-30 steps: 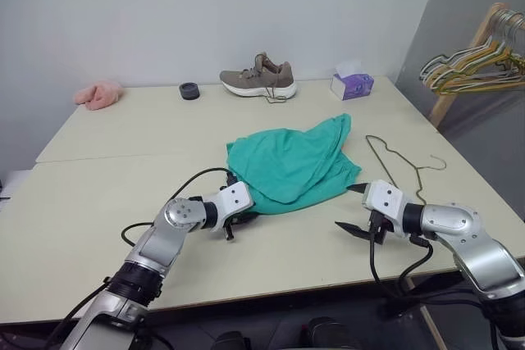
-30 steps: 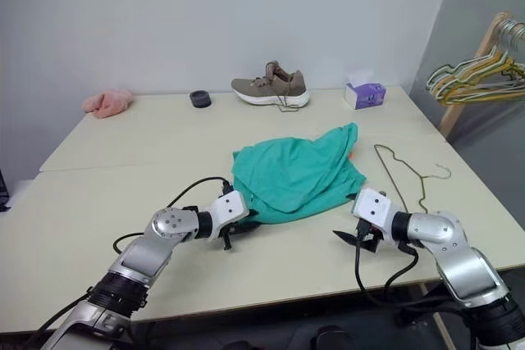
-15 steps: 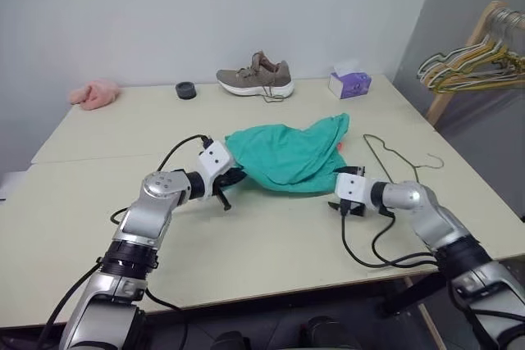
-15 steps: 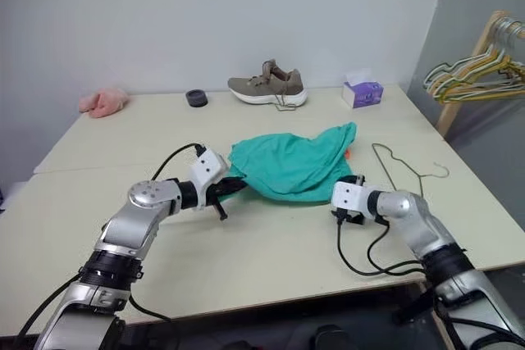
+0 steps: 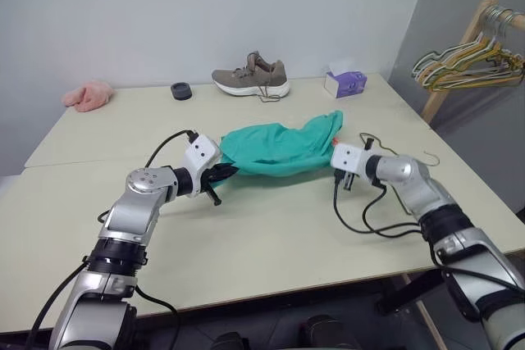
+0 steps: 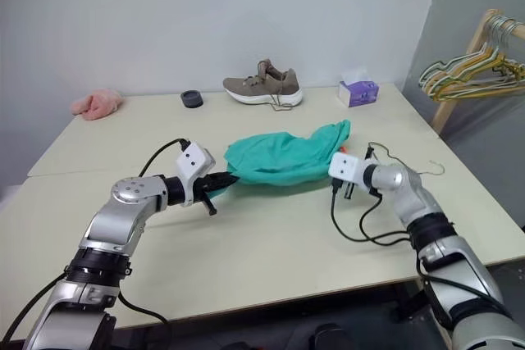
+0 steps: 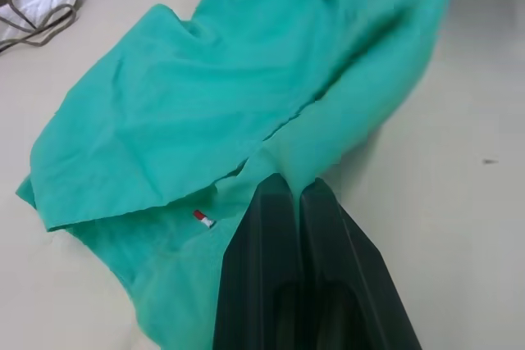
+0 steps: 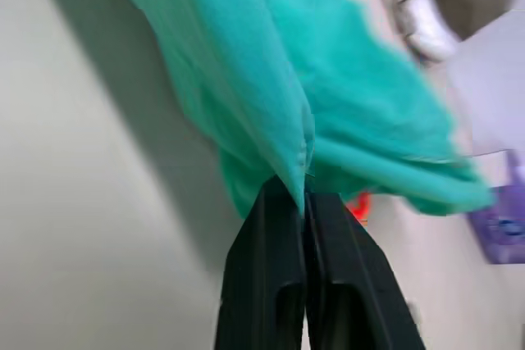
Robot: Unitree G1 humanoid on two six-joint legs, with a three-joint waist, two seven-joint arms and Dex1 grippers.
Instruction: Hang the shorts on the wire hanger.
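Reaching in from both sides, the 2 arms hold the shorts (image 5: 275, 147) between them above the middle of the tabletop (image 5: 246, 235). The left gripper (image 5: 227, 171) points forward and toward the right, a little downward, and its 2 black fingers (image 7: 283, 227) are pressed together on one edge of the teal fabric, near a small red and white tag. The left forearm is raised off the tabletop with the elbow bent outward. The right gripper (image 6: 330, 171) points forward and toward the left, also a little downward, and its fingers (image 8: 287, 227) are pinched on a fold at the other end of the shorts, where a small orange tag (image 8: 358, 207) shows just beside them. The fabric hangs in a loose bundle between the 2 grippers, and part of it seems to rest on the tabletop. The wire hanger (image 5: 408, 156) lies flat on the tabletop behind the right wrist, partly hidden by it, with its hook toward the right edge. At the far side of the tabletop are a pink cloth (image 5: 84, 95), a small dark round object (image 5: 181, 90), a shoe (image 5: 250, 80) and a tissue box (image 5: 344, 82). A wooden rack (image 5: 459, 55) with coloured hangers (image 5: 459, 68) stands well apart on the right.
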